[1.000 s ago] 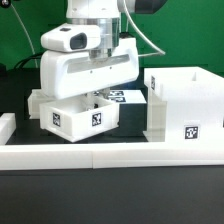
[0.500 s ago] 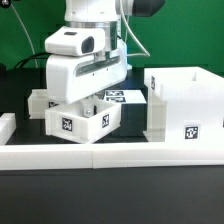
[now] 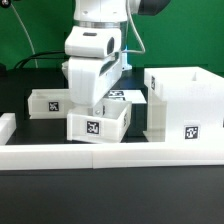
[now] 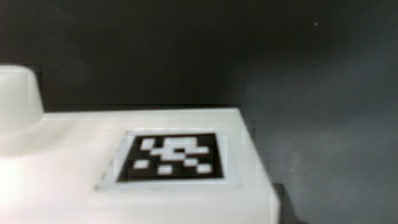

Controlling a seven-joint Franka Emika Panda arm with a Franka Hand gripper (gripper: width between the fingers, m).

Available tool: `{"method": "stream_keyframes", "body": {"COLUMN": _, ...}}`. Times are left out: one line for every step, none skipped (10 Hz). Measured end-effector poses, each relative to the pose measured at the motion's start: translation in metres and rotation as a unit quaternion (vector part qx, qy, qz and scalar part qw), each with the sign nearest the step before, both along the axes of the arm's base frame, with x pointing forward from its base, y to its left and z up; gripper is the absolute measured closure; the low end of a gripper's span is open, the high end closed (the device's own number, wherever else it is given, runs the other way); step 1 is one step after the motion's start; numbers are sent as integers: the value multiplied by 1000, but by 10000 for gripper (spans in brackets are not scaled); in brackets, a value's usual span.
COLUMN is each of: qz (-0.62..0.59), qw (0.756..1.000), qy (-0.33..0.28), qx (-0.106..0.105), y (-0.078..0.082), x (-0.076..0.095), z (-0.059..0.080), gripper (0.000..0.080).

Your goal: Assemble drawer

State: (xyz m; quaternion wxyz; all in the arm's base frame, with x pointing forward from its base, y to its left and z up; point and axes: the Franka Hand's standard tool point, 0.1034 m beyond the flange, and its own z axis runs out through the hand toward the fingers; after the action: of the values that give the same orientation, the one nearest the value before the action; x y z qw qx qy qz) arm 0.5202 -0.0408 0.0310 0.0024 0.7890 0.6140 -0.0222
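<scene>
White against black: small drawer box, tagged face outward, slightly tilted, low by the counter, directly under the arm. Jaws down at its top, partly hidden behind the wrist housing; clamped on its wall. Near on the exterior view's right, not touching, larger open drawer frame. Behind on that view's left, another tagged panel. Wrist view shows a tagged white face at lower left.

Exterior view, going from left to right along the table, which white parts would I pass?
small white block → left tagged box → middle tagged box → large open-topped case
</scene>
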Motion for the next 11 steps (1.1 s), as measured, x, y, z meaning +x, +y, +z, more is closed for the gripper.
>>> {"method": "stream_keyframes", "body": {"qz": 37, "qw": 999, "qy": 2, "qx": -2, "y": -2, "x": 0, "z": 0, "gripper": 758}}
{"method": "stream_keyframes", "body": {"qz": 62, "qw": 998, "qy": 3, "qx": -3, "y": -4, "x": 0, "z": 0, "gripper": 758}}
{"method": "stream_keyframes", "body": {"qz": 85, "qw": 996, "qy": 4, "qx": -4, "y": -5, "x": 0, "z": 0, "gripper": 758}}
{"method": "stream_keyframes", "body": {"qz": 122, "qw": 993, "qy": 6, "qx": -6, "y": -8, "x": -1, "z": 0, "gripper": 758}}
{"method": "stream_keyframes", "body": {"qz": 132, "qw": 991, "qy": 7, "qx": -8, "y": -7, "x": -1, "z": 0, "gripper": 758}}
{"method": "stream_keyframes", "body": {"qz": 119, "qw": 993, "qy": 4, "qx": -8, "y": -3, "x": 1, "z": -1, "gripper": 757}}
{"method": "stream_keyframes", "body": {"qz": 119, "qw": 993, "qy": -1, "qx": -7, "y": 2, "x": 3, "z": -1, "gripper": 757}}
{"method": "stream_keyframes", "body": {"qz": 117, "qw": 993, "qy": 6, "qx": -6, "y": 4, "x": 4, "z": -1, "gripper": 757}}
{"method": "stream_keyframes", "body": {"qz": 117, "qw": 993, "qy": 8, "qx": -6, "y": 4, "x": 7, "z": -1, "gripper": 757}}
{"method": "stream_keyframes", "body": {"qz": 117, "qw": 993, "qy": -20, "qx": -8, "y": 4, "x": 12, "z": -1, "gripper": 757}}
{"method": "stream_keyframes", "body": {"qz": 116, "qw": 993, "qy": -36, "qx": -9, "y": 4, "x": 10, "z": -3, "gripper": 757}}
